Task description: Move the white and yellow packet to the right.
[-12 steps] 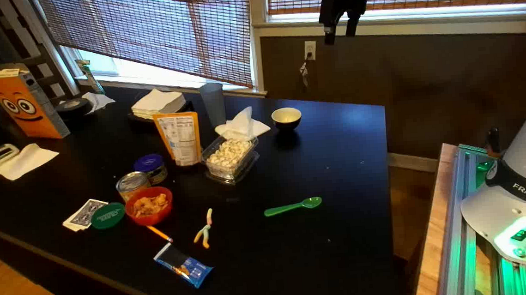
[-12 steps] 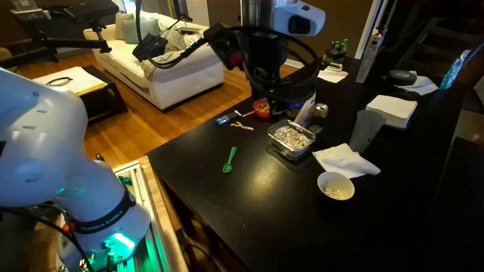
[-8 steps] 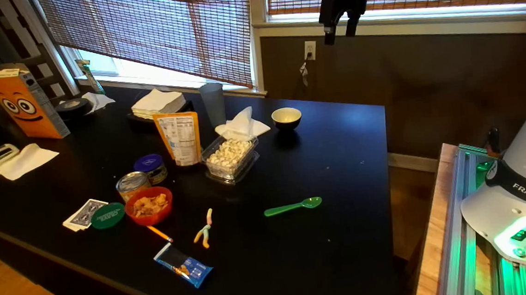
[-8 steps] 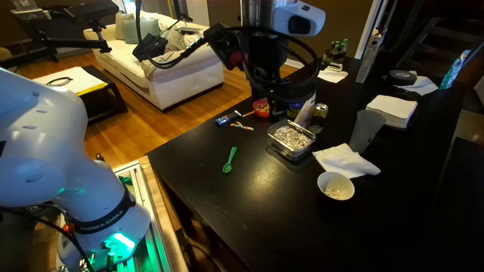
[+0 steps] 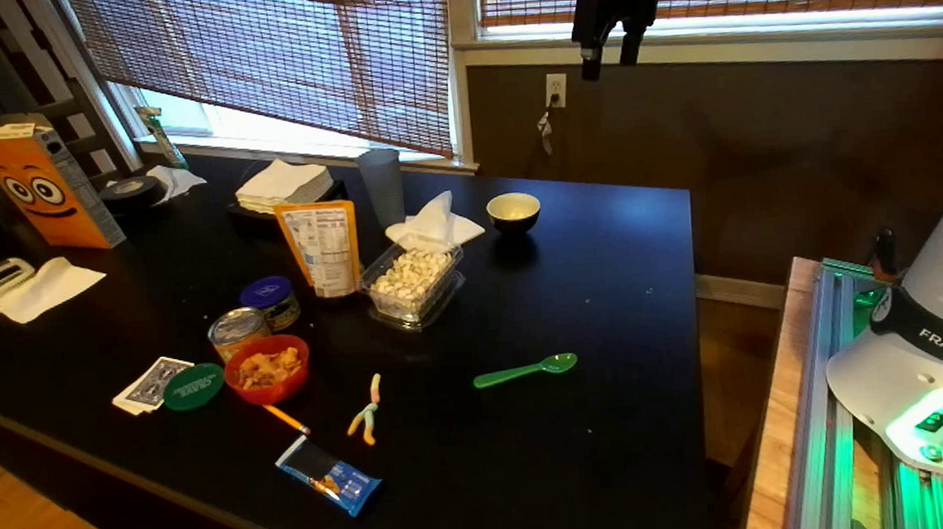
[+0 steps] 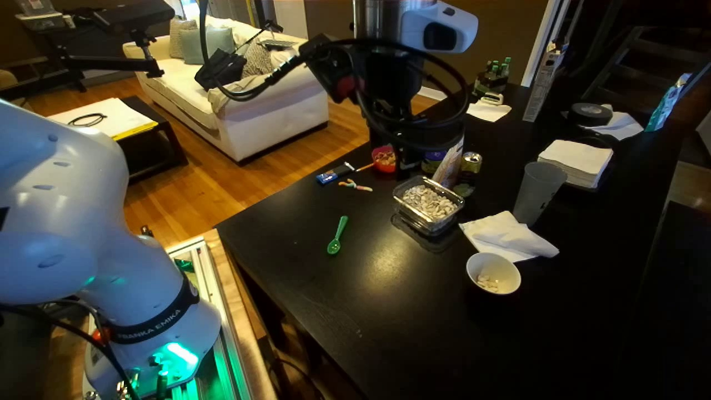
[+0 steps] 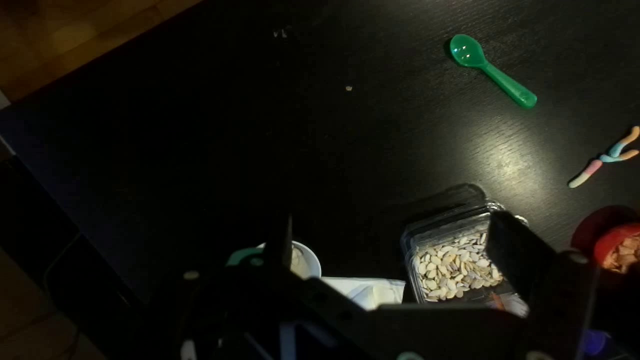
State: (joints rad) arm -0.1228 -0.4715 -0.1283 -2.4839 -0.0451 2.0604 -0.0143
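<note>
Black table (image 5: 617, 453): largest thing, spanning most of the frame in an exterior view, from the left edge to right of centre.
Gripper (image 5: 611, 60): top of that frame, right of centre, raised above table height; jaws spread wide with nothing between them, as the wrist view also shows. Step in hand, as I judge it: ahead of the approach, nothing grasped yet.
White and yellow packet (image 5: 327, 254): upright, left of centre. The next move likely calls for travel to frame left and down, jaws astride its upper edge, then a pinch and a lift. Whose right is meant, I cannot tell.
Seed tub (image 5: 410, 281): just beside the packet, on its frame-right side; contact unclear. It would block a straight slide to frame right, so lifting over or steering round seems wiser.
Blue-grey cup (image 5: 383, 186): up and right of the packet; leave room when descending.
Blue-lidded can (image 5: 269, 299): near the packet's lower left, could get nudged.
Green spoon (image 5: 529, 370): lower, right of centre; a possible hindrance at set-down.
</note>
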